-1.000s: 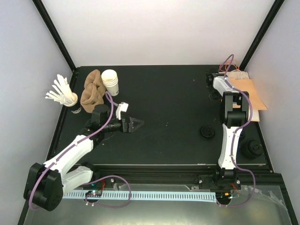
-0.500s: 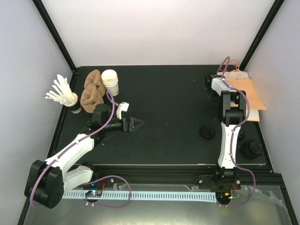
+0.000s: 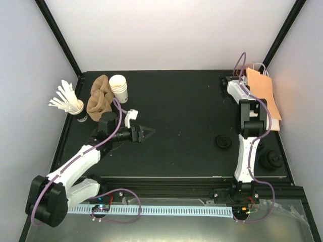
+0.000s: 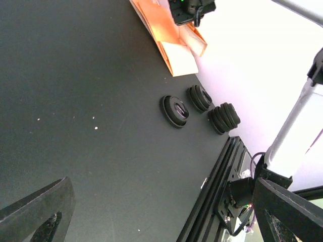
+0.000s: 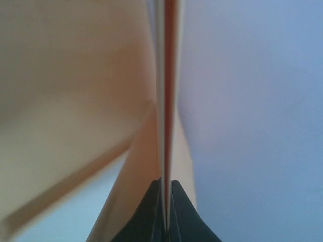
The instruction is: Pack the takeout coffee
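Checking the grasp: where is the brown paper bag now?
Top view, far-right corner by the wall: the brown paper bag, pinched in the right gripper.

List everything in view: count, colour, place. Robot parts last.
paper bag: one, brown, far right corner, held by one edge
lids: one single plus two stacks, black, near right of the table
cups: one stack, white, far left
sleeves: a bunch, count unclear, brown, beside the cups
stirrer cup: one, dark, left edge, full of white stirrers
table: one, black
left pincer: one, black, open, over the table's left half
right pincer: one, black, shut on the paper bag's edge
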Available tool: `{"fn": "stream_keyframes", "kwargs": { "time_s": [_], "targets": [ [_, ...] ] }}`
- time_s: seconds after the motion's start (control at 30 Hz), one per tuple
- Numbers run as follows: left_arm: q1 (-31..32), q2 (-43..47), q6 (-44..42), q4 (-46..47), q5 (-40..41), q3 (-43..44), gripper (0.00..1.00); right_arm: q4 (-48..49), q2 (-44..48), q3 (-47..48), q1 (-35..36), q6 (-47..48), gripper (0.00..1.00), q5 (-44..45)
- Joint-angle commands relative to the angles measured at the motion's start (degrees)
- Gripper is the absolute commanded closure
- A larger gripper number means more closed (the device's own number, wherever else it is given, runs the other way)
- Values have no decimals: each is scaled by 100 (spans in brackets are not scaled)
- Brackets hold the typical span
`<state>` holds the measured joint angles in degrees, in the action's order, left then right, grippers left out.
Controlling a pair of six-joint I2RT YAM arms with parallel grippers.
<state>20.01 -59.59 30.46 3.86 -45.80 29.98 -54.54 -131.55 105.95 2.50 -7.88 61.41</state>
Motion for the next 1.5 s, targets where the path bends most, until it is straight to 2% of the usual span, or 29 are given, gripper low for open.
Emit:
{"fn": "stream_keyframes", "kwargs": {
  "time_s": [0.0, 0.2, 0.4, 0.43, 0.53, 0.7, 0.73, 0.8, 0.87, 0.93, 1.1, 1.2, 1.37, 1.47],
  "targets": [
    [47, 296, -75, -123, 96, 250, 1, 307, 1174, -333, 448, 157, 99, 658],
    [47, 869, -66, -774, 373, 397, 1, 460, 2585, -709, 1542, 230, 99, 510],
    [42, 1849, 2, -1788, 949, 553, 1, 377, 3713, -896, 2875, 374, 99, -547],
    [46, 2040, 27, -1899, 1011, 546, 1, 425, 3946, -990, 3002, 324, 99, -914],
    [51, 2694, 158, -2161, 1213, 442, 1, 982, 4867, -1510, 3116, 152, 99, -3315],
    [56, 3472, 534, -2303, 1506, 266, 1, 3925, 7004, -4146, 3116, 19, 99, -7390],
    [56, 3581, 524, -2392, 1610, 296, 1, 4680, 7362, -4718, 3116, -154, 99, -7954],
    [56, 3730, 364, -2517, 1835, 388, 1, 5778, 8026, -5846, 3116, -668, 99, -8472],
    [53, 3801, 223, -2584, 2030, 475, 1, 6206, 8337, -6322, 3113, -991, 99, -8639],
    [56, 3761, 60, -2621, 2178, 571, 1, 6210, 8460, -6511, 3115, -1022, 99, -8946],
    [47, 3284, -140, -2723, 2646, 930, 1, 5345, 8499, -6413, 3116, -661, 99, -9986],
    [49, 2946, -257, -2498, 2498, 1146, 1, 5000, 8609, -6431, 3119, -498, 99, -10452],
    [-43, 2314, -260, -2101, 1888, 1370, 1, 4537, 8932, -6568, 3116, -245, 99, -10705],
    [-266, 1917, -6, -1707, 899, 1386, 1, 4496, 9090, -6710, 3118, -251, 99, -10692]
  ]
}}
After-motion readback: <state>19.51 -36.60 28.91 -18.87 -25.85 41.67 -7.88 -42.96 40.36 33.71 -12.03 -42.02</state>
